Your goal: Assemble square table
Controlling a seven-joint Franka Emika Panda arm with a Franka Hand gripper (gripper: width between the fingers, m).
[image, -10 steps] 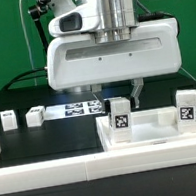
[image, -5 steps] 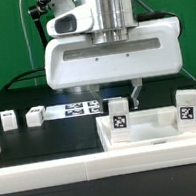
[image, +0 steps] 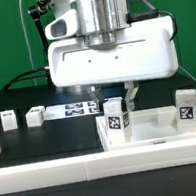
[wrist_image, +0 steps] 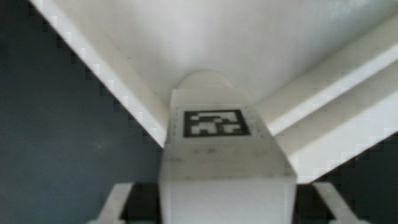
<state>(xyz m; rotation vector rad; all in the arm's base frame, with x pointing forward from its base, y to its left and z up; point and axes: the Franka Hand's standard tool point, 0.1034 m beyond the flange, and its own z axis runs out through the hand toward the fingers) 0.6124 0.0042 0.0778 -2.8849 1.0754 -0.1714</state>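
Over the tray-like tabletop point(image: 157, 136), near its inner corner, pinches one tagged leg point(image: 115, 118) upright in the gripper point(image: 115, 100). Has a second leg point(image: 187, 109) standing inside that tray at the exterior view's right. Has the third leg point(image: 7, 120) and fourth leg point(image: 34, 116) outside it on the black bench point(image: 61, 136).

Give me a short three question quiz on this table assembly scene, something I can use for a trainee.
1. True or false: the end effector is empty.
2. How many legs stand on the black table, off the tabletop?
3. The leg at the exterior view's right stands on: A the tabletop, B the marker board, C the black table.
Key: 1 false, it grips a leg. 2 two legs, at the exterior view's left. 3 A.
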